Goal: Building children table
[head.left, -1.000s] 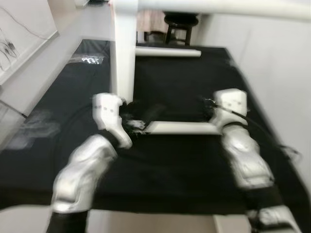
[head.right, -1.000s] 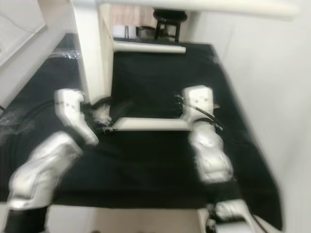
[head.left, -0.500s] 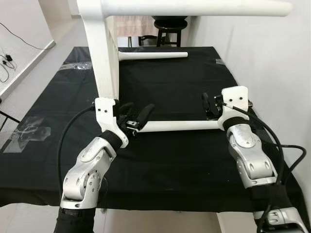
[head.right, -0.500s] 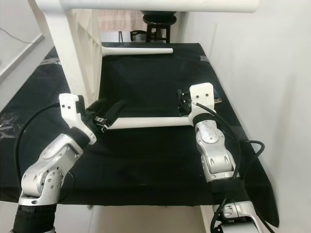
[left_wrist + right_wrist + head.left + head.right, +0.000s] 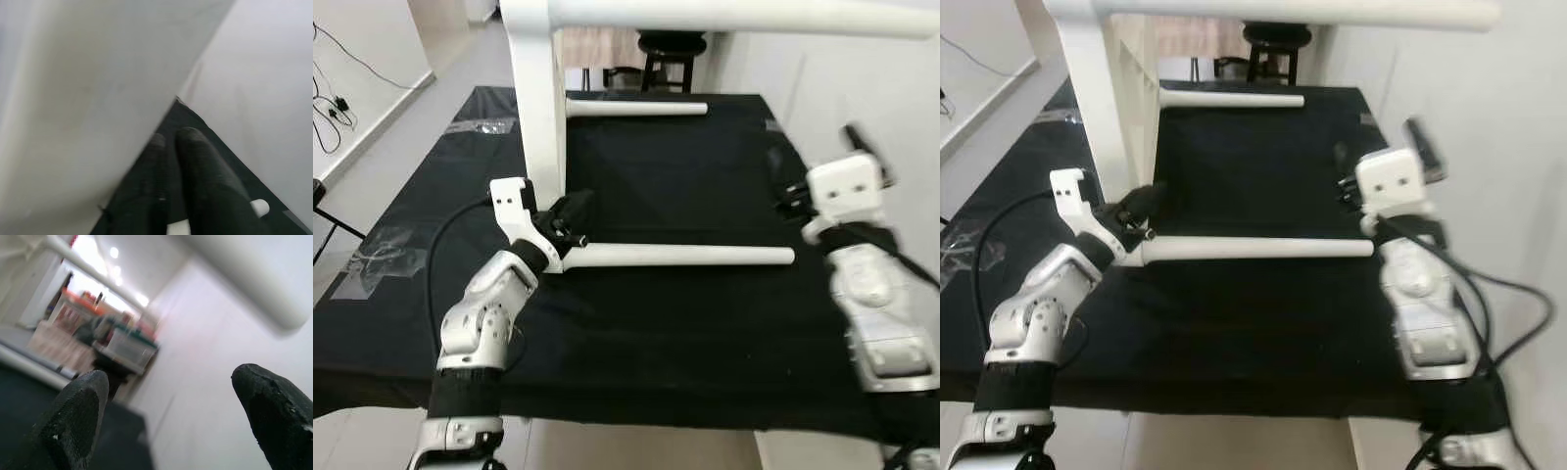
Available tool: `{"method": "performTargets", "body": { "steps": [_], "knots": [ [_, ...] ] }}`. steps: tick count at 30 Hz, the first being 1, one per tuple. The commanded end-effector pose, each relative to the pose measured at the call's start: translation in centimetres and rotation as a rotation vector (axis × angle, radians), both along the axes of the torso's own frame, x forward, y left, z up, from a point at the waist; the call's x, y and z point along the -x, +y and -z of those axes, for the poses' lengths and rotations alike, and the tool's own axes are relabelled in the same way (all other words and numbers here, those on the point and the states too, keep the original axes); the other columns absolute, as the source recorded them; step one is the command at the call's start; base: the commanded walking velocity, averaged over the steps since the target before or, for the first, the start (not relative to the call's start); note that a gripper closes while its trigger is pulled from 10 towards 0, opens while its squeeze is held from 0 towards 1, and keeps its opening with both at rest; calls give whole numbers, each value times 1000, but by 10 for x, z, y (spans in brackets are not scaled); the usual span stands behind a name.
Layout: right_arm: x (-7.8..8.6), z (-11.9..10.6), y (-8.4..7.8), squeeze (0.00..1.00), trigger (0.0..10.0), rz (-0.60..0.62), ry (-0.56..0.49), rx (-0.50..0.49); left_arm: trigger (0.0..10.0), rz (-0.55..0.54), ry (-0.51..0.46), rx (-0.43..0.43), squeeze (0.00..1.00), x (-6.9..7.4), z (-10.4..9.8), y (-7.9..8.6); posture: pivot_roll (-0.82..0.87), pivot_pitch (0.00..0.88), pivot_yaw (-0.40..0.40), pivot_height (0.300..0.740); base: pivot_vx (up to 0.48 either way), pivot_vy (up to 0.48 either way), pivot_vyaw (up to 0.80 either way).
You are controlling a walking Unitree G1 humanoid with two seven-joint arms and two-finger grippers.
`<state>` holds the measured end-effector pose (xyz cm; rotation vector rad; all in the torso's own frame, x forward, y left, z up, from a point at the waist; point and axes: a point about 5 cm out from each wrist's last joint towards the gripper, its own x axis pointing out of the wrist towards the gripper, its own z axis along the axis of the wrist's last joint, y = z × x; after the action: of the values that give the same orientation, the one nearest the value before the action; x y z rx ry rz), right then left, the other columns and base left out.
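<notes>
Apparently left gripper [image 5: 570, 217] shut on nothing; right gripper [image 5: 171, 416] spread.

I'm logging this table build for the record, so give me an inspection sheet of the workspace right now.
Surface: black cloth covering the work area, flat.
Job's things: white table frame standing on the cloth near the left gripper; one white leg rod lying across the middle; a second white rod lying at the far edge.
Clutter: clear tape patches on the cloth's left side.
Grippers: left gripper shut and empty above the near rod's left end; right gripper open, raised off the cloth and apart from the rod's right end.
Cables: black cables along both arms; loose wires by the left wall.
Surroundings: white wall on the right; dark stool beyond the cloth.
</notes>
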<state>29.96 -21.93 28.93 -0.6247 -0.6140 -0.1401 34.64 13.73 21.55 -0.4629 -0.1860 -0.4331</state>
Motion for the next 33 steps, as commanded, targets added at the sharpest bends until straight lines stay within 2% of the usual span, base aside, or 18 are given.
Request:
{"method": "performTargets", "body": {
  "steps": [1, 2, 6, 14, 16, 18, 19, 21, 22, 23, 24, 26, 30, 33],
  "knots": [
    [16, -24, 0, 0, 10000, 45, -124, 133, 0, -46, 20, 58, 0, -6, 5, 3, -36, 141, -18, 740, 0, 0, 0],
    [16, -24, 0, 0, 10000, 45, -124, 133, 0, -46, 20, 58, 0, -6, 5, 3, -36, 141, -18, 740, 0, 0, 0],
    [22, -43, 5, 0, 10000, 64, -207, 234, 0, -78, 71, 108, 0, -5, 19, 2, -29, 137, -19, 740, 0, 0, 0],
    [20, -55, 13, 0, 10000, 38, -239, 283, 0, -85, 116, 145, 0, 1, 30, -1, -24, 132, -19, 740, 0, 0, 0],
    [18, -58, 16, 0, 10000, 17, -244, 285, 0, -94, 126, 174, 0, 1, 32, -1, -26, 130, -17, 740, 0, 0, 0],
    [12, -62, 28, 0, 10000, -42, -247, 293, 0, -142, 150, 260, 0, 0, 35, 5, -27, 129, -15, 740, 0, 0, 0],
    [12, -62, 28, 0, 10000, -42, -247, 293, 0, -142, 150, 260, 0, 0, 35, 5, -27, 129, -15, 740, 0, 0, 0],
    [6, -64, 42, 0, 10000, -84, -246, 301, 0, -187, 171, 322, 0, -3, 39, 13, -25, 129, -14, 740, 0, 0, 0],
    [3, -64, 50, 0, 10000, -112, -243, 312, 4627, -203, 182, 345, 0, -3, 41, 16, -22, 128, -15, 740, 0, 0, 0],
    [0, -64, 57, 0, 10000, -138, -241, 319, 10000, -217, 186, 357, 0, -4, 41, 19, -20, 128, -16, 740, 0, 0, 0],
    [0, -64, 57, 0, 10000, -138, -241, 319, 10000, -217, 186, 357, 0, -4, 41, 19, -20, 128, -16, 740, 0, 0, 0],
    [-4, -69, 67, 0, 10000, -177, -254, 335, 10000, -232, 186, 388, 0, -3, 40, 23, -16, 131, -23, 740, 0, 0, 0],
    [-8, -74, 72, 0, 10000, -190, -266, 356, 10000, -238, 189, 395, 0, -3, 41, 25, -14, 134, -25, 740, 0, 0, 0],
    [-16, -79, 78, 0, 10000, -207, -260, 410, 10000, -245, 197, 407, 0, -3, 41, 25, -14, 139, -28, 740, 0, 0, 0]
  ]
}}
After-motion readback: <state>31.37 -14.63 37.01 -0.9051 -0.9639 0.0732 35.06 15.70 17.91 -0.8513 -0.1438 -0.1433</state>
